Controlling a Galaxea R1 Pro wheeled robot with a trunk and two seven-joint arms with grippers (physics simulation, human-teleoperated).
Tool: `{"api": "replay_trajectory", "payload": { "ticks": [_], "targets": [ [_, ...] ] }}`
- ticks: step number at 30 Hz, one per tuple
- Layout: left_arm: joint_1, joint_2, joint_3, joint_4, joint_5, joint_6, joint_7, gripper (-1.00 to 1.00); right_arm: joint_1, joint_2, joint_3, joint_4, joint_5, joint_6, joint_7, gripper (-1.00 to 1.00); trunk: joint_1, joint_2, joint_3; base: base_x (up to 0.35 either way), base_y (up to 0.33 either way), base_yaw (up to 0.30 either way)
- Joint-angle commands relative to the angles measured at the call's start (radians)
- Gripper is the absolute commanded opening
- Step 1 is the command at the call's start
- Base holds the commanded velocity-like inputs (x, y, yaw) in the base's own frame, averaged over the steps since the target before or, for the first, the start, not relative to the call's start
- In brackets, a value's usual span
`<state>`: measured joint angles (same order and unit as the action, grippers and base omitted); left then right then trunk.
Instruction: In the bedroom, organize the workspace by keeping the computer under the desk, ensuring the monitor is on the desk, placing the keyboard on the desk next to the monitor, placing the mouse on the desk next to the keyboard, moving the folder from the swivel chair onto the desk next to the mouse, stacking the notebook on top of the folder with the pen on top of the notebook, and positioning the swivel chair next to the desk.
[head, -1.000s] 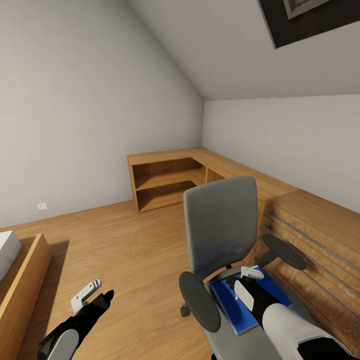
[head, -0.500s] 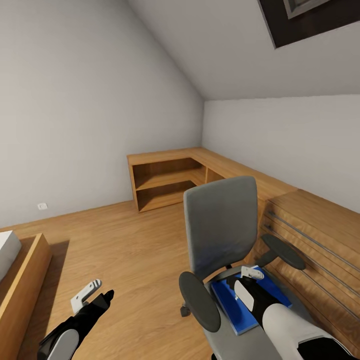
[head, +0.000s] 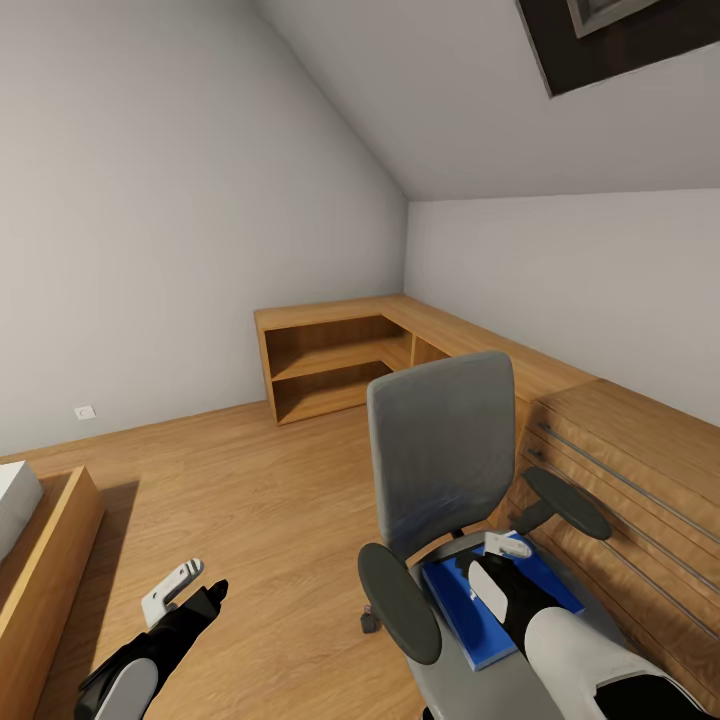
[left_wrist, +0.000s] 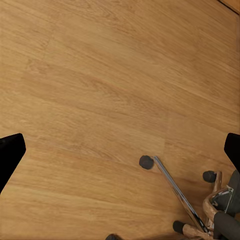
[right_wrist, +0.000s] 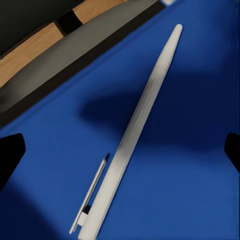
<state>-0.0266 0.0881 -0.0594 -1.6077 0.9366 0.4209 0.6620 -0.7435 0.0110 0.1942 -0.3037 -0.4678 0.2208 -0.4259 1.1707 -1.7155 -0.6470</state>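
The swivel chair (head: 440, 450), grey with black armrests, stands at the lower right with its back towards the far wall. The bright blue folder (head: 455, 615) lies flat on its seat. My right gripper (head: 497, 556) hovers just over the folder, pointing down. In the right wrist view this gripper (right_wrist: 120, 150) is open, and the white-silver pen (right_wrist: 135, 130) lies on the folder (right_wrist: 190, 165) between its dark fingertips (right_wrist: 10, 152). My left gripper (head: 185, 590) hangs open over the wood floor beside the chair. Its wrist view shows the chair's chrome base (left_wrist: 200, 210) and castors.
Light wooden low shelving (head: 330, 365) runs along the far wall and turns the corner to the right. A wooden drawer unit (head: 630, 470) stands close to the right of the chair. A wooden bed frame (head: 40, 560) is at the left edge. Open floor (head: 250, 480) lies between them.
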Motion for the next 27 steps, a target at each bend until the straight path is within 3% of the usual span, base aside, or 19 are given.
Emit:
{"api": "replay_trajectory", "payload": {
  "ticks": [1,6,27],
  "targets": [
    [0.000,0.001,-0.002,-0.001,0.007,0.001,0.008,1.00,0.000,-0.001,0.009,-0.002,-0.005,0.006,-0.013,1.00,0.000,-0.001,-0.001,0.000,0.000,0.000],
    [-0.001,0.001,-0.002,-0.001,0.007,0.001,0.008,1.00,0.000,0.000,0.009,-0.003,-0.003,0.003,-0.045,1.00,0.000,-0.001,-0.001,0.000,0.000,0.000],
    [0.000,0.001,-0.002,-0.001,0.007,0.001,0.007,1.00,0.000,0.000,0.011,-0.002,-0.002,0.002,-0.054,1.00,0.004,-0.008,-0.004,0.000,0.000,0.000]
  ]
}}
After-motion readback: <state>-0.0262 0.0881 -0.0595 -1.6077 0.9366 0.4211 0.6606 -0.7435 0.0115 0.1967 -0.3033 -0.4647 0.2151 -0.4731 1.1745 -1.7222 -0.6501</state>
